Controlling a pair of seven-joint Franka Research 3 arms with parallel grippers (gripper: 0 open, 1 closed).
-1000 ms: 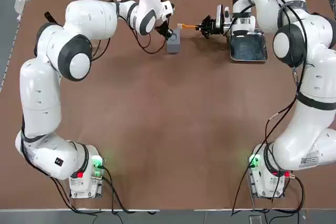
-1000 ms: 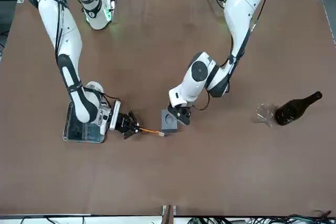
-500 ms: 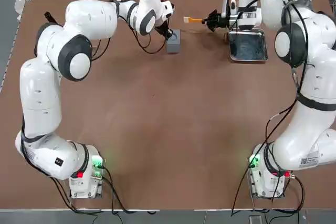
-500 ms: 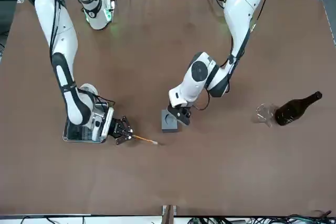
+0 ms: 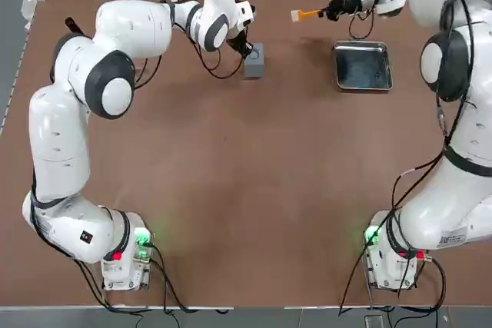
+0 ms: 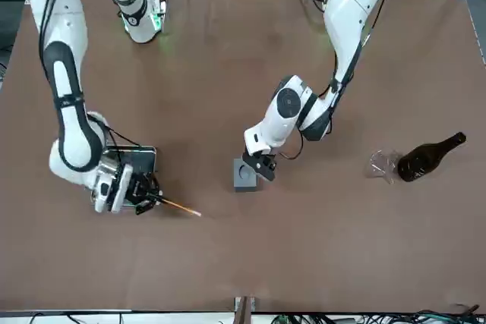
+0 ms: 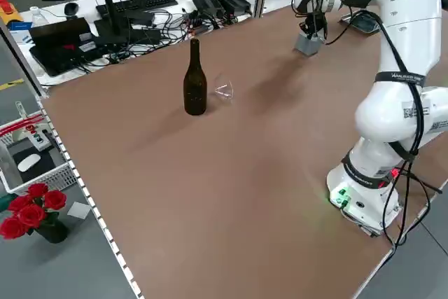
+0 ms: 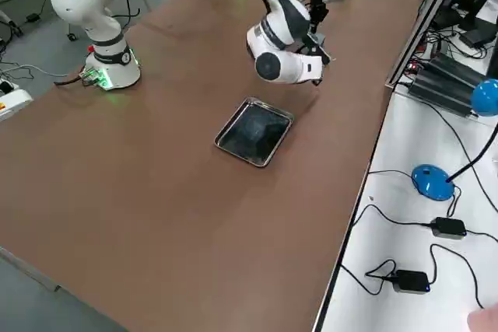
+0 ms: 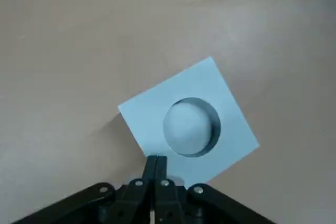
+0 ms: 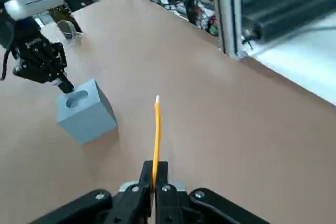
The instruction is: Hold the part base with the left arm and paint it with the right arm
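The paintbrush [image 5: 307, 14] lies to the right and far side of the part base [image 5: 254, 67], and its next move is likely further right, away from the block, to over the tray. Its long axis runs roughly left-right, bristles leftward, aimed past the block's far side. The right gripper [image 10: 155, 164] is closed on the handle; the left gripper [image 9: 157, 157] is closer, pincer shut with nothing between its fingers, at the block's edge. Contact there I cannot tell.
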